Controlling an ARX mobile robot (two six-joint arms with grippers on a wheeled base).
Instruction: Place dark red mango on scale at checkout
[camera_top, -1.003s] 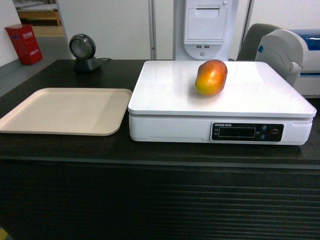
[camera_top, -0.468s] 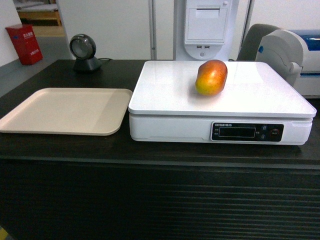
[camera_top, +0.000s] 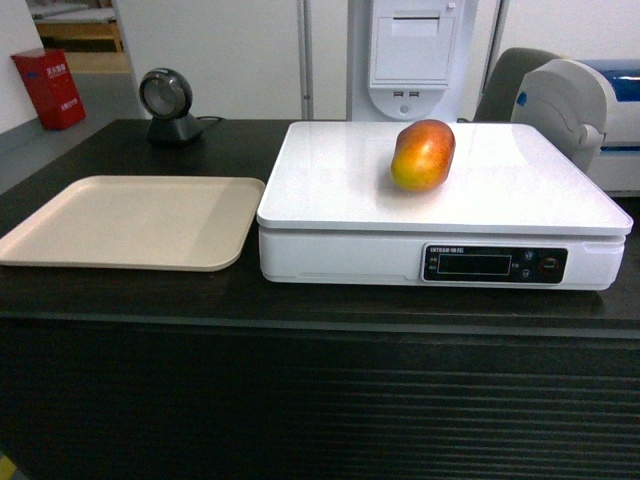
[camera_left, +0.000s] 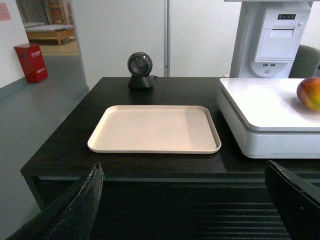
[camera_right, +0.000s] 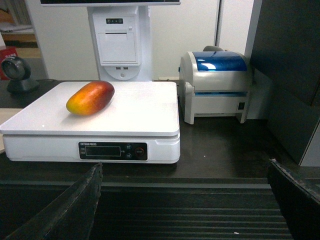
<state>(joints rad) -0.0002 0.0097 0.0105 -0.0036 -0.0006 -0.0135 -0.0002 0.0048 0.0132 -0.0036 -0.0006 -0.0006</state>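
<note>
Placement appears finished, since the dark red mango (camera_top: 422, 154) is seen resting alone toward the back of the scale (camera_top: 340, 185) on the bench (camera_top: 130, 295), while the left gripper (camera_left: 185, 200) and right gripper (camera_right: 185, 200) are held back with jaws spread wide and empty.

your head view faces the checkout (camera_top: 120, 300) frontally, looking down; both wrist views sit low, sharing the scale (camera_left: 260, 107) at the right edge of the left view and left of centre in the right view.
</note>
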